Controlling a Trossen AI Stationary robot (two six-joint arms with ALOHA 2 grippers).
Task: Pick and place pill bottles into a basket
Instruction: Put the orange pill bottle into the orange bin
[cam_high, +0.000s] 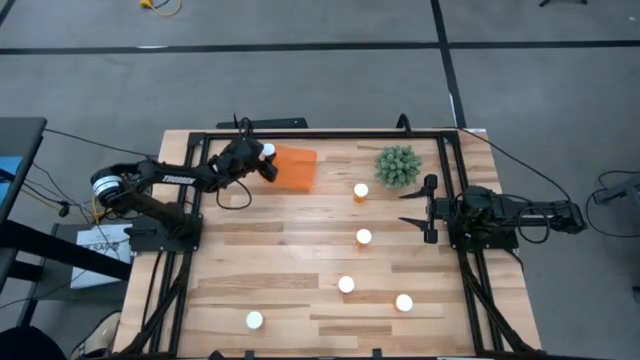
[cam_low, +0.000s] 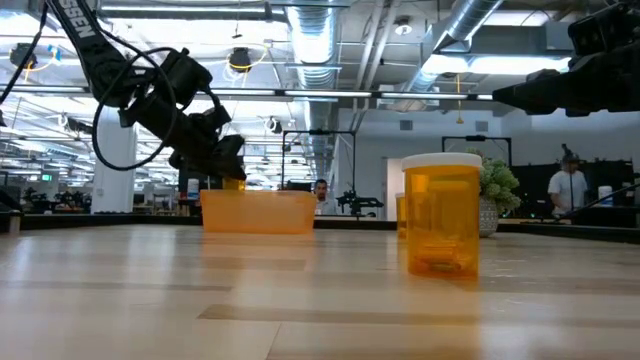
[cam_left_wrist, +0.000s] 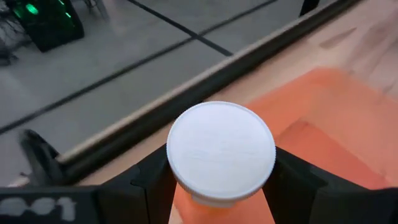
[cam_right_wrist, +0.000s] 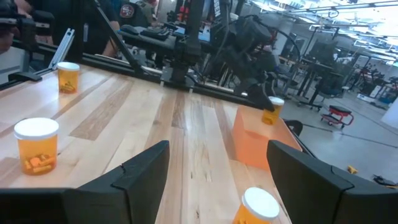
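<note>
Left gripper (cam_high: 262, 155) holds a white-capped pill bottle (cam_left_wrist: 221, 152) at the left edge of the orange basket (cam_high: 295, 168) at the far side of the tabletop (cam_high: 300, 250), jaws clamped on the body just under the cap. Five more bottles stand on the tabletop to the right and nearer; each looks light, rigid and probably slick-walled, so a grip across the body below the cap seems best. Right gripper (cam_high: 418, 209) waits at the right edge, jaws apart.

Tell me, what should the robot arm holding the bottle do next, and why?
Probably open its fingers. The left gripper holds a pill bottle at the basket's edge, so moving slightly further over it and letting go should drop the bottle inside.
</note>
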